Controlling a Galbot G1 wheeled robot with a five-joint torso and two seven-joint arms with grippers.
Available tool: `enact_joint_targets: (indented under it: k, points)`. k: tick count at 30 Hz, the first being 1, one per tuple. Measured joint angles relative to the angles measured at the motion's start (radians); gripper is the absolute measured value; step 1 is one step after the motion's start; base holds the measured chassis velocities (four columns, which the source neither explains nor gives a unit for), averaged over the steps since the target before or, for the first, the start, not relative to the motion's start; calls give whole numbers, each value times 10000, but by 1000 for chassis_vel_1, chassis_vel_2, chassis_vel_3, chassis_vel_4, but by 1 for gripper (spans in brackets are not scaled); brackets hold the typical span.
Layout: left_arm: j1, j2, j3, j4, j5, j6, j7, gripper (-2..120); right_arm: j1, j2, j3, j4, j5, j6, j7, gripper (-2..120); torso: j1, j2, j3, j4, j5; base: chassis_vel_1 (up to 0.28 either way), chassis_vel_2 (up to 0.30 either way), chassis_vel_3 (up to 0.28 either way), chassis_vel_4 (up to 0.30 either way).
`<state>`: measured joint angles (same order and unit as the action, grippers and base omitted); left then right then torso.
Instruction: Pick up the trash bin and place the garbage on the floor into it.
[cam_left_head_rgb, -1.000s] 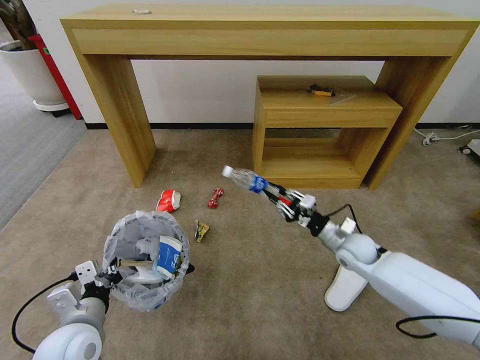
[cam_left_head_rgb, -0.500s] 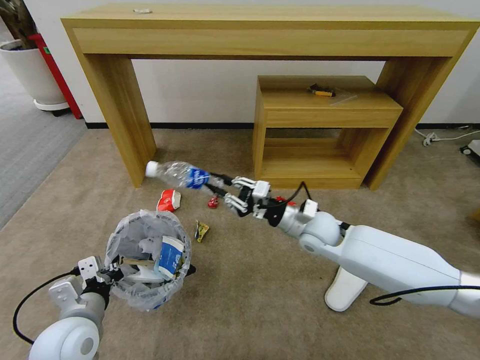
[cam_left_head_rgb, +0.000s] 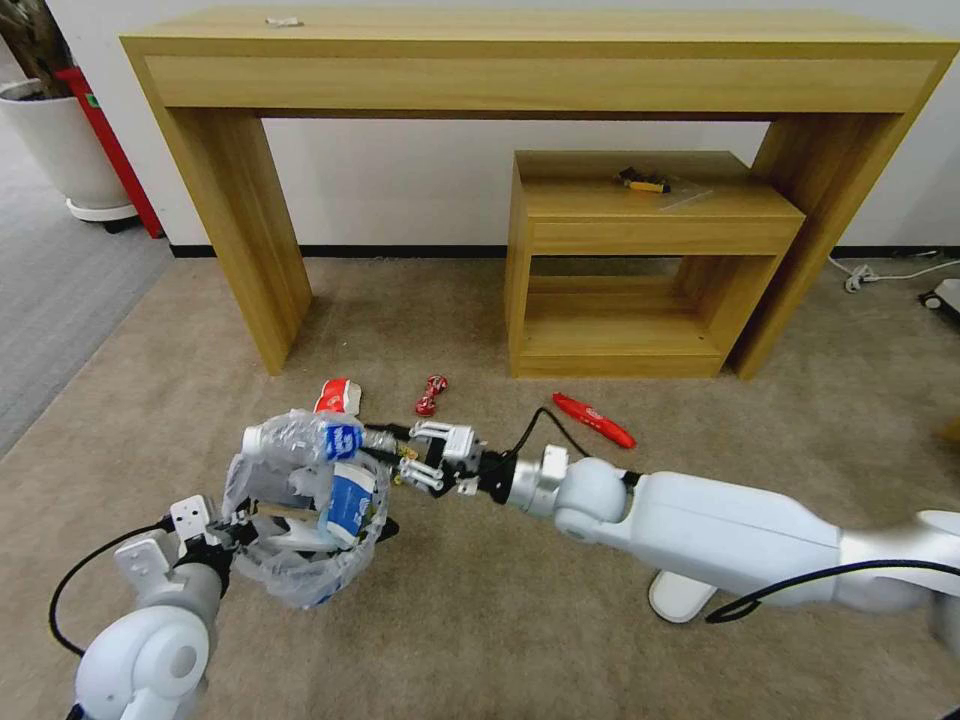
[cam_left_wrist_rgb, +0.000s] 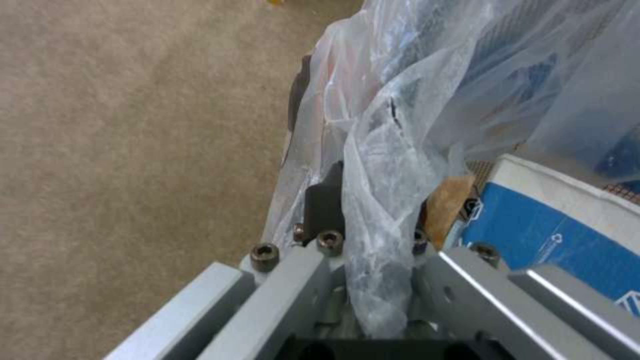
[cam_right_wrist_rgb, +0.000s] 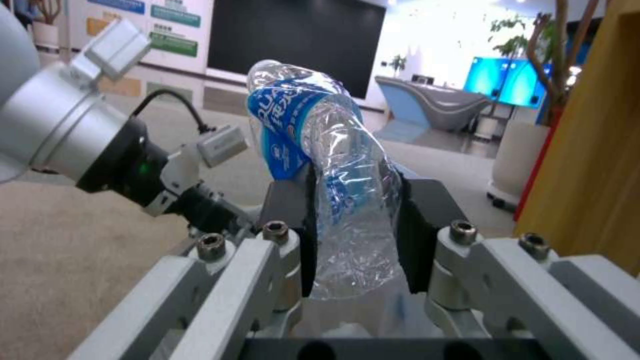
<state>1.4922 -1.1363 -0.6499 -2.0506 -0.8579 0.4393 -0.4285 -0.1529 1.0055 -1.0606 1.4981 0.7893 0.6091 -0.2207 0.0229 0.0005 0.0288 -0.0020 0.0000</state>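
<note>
Bottle (cam_left_head_rgb: 300, 438) transport is nearly done: over the last second the right gripper (cam_left_head_rgb: 400, 462) has swung it from mid-room across to the trash bin (cam_left_head_rgb: 300, 545), so release looks close. The clear bottle lies roughly level, its long axis running across the bin's mouth, cap end pointing to the robot's left and base pinched between the right gripper's fingers (cam_right_wrist_rgb: 300, 225). The left gripper (cam_left_wrist_rgb: 363, 250) is clamped on the bin's bag-lined rim, holding it off the floor (cam_left_head_rgb: 500, 620). A red cup (cam_left_head_rgb: 338, 396) and a wrapper (cam_left_head_rgb: 430, 394) remain on the carpet.

The bottle (cam_right_wrist_rgb: 333, 165) has a blue label partly reading "QUA".
</note>
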Motion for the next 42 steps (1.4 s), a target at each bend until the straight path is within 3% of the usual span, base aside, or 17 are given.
enact_joint_targets:
  k: [7, 17, 21, 23, 25, 33, 37, 42]
  points:
    - [-265, -98, 190, 136, -38, -1, -53, 0, -209, 750, -382, -1022, -495, 116, 249, 22, -1, 1, 0, 1, 3, 0, 0, 0, 0]
    - [-283, -13, 93, 259, -83, -46, -49, 0, -555, 595, -218, -1270, -735, 125, 197, 22, -1, 0, -1, 0, 2, 0, 0, 0, 0]
    - [-278, -37, 110, 258, -88, -50, -48, 0, -810, 525, 39, -1405, -859, 125, 174, 29, -1, 1, -1, 1, 3, 0, 0, 0, 0]
    - [-230, -68, 115, 232, -73, -54, -48, 0, -1102, 388, 257, -1460, -978, 115, 114, 43, -1, 0, -1, 0, 2, 0, 0, 0, 0]
    - [-218, -70, 115, 220, -69, -57, -48, 0, -1164, 372, 302, -1467, -999, 116, 107, 44, -1, 0, -1, -1, 3, 0, 0, 0, 0]
    - [-71, -182, 84, 112, 22, -70, -24, 0, -1612, 372, 829, -1467, -1220, 121, 181, 79, -1, 0, -1, 0, 3, 0, 0, 0, 0]
    - [35, -198, -29, 84, 79, -79, 0, 0, -1758, 210, 1316, -1136, -1163, 14, 459, 92, -1, 1, 0, 1, 2, 0, 0, 0, 0]
    - [168, -151, -252, 8, 83, -84, 36, 0, -2015, -105, 2032, -791, -1045, -282, 1106, 100, -1, 1, -1, 1, 2, 0, 0, 0, 0]
